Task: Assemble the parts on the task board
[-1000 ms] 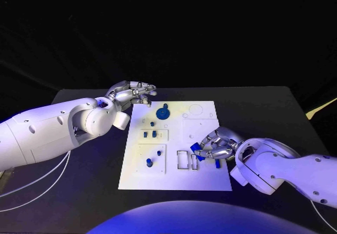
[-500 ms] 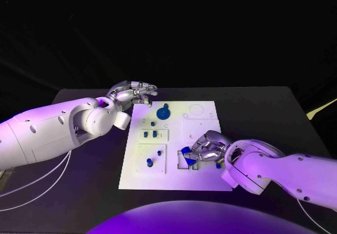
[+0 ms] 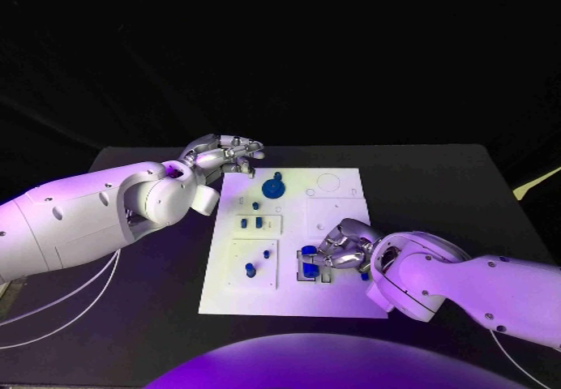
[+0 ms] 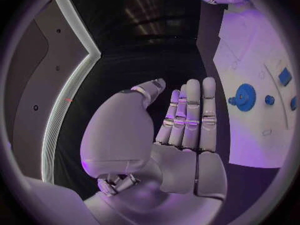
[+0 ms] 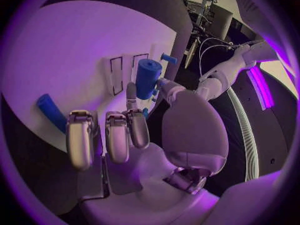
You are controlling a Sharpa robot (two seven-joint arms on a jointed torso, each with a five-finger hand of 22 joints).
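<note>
Blue cylinder part [image 5: 148,78], pinched between thumb and fingers [image 5: 132,116] of right hand [image 3: 340,245], now over the narrow slots [image 3: 311,267] at the near-right of the task board [image 3: 339,292]; carried slightly leftward over the last second. Likely about to be seated in a slot. Another blue part [image 5: 51,113] lying loose nearby. Left hand [image 3: 222,154] unmoved at the far-left corner, above the counter [image 3: 444,178], fingers straight and together, holding nothing.

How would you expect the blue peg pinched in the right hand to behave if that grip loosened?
The blue peg looks round and smooth, so it would probably slip, then roll across the flat task board. It seems rigid and light, since the right hand pinches it with fingertips alone.
</note>
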